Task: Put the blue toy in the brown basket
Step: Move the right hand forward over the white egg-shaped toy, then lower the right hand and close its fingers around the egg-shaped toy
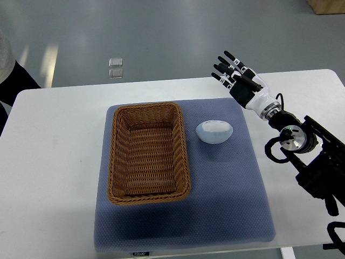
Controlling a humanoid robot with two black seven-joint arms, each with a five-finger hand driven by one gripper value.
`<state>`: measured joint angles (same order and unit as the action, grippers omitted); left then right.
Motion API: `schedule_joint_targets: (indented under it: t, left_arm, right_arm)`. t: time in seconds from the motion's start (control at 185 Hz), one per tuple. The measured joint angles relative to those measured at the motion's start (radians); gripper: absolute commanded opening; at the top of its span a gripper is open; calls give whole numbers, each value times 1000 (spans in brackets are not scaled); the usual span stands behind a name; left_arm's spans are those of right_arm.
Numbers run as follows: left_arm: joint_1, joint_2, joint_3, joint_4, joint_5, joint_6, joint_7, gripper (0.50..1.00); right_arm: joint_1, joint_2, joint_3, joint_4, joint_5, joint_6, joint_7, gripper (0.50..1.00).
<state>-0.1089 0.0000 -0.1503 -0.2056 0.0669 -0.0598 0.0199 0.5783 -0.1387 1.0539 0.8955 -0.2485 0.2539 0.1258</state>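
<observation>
Top view, single camera. At the far left edge, part of a person (6,70) in grey and black shows beside the white worktop (54,162). A blue-grey mat (215,199) covers the worktop's middle. On the mat's left half sits the brown basket (149,153), rectangular, wicker, long axis running near to far; nothing inside it. Just right of the basket's far end, apart from the rim, the blue toy (214,131) lies on the mat: pale, egg-shaped. Further right and farther back, the right robot hand (233,71) hovers over the mat's far right corner, fingers spread wide, holding nothing, well apart from the toy. Its arm enters from the right edge.
</observation>
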Motion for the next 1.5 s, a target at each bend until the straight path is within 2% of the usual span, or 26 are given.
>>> schedule_joint_targets:
  t: [0.244,0.379,0.541,0.639,0.774,0.985,1.083,1.18,1.499]
  left_arm:
    - [0,0,2,-3,1,0,0,1000]
    - [0,0,2,-3,1,0,0,1000]
    - [0,0,0,-2,1,0,0,1000]
    - [0,0,0,-2,1,0,0,1000]
    - [0,0,0,-3,1,0,0,1000]
    - [0,0,0,-3,1,-2,-1,1000]
    - [0,0,0,-3,1,-2,-1,1000]
    - [0,0,0,-2,1,-2,-1,1000]
    - [-1,0,-3,-3,1,-2,0,1000]
  right_arm:
    - [5,-4,-7,1,-39,9,-1,911]
    - [9,-15,-9,5,-95,53,-2,911]
    - [70,-85,-72,7,-255,120,-23,911]
    - [165,-166,-209,14,-385,148,-47,911]
    - [369,-269,-496,27,-530,172,-55,911]
    - [678,-312,-904,30,-592,238,-71,909]
    - [755,-296,-1043,30,-650,237,-103,907]
    - [772,-281,-1100,30,-694,220,-122,903]
    - [678,-291,-1116,67,-704,96,-131,891]
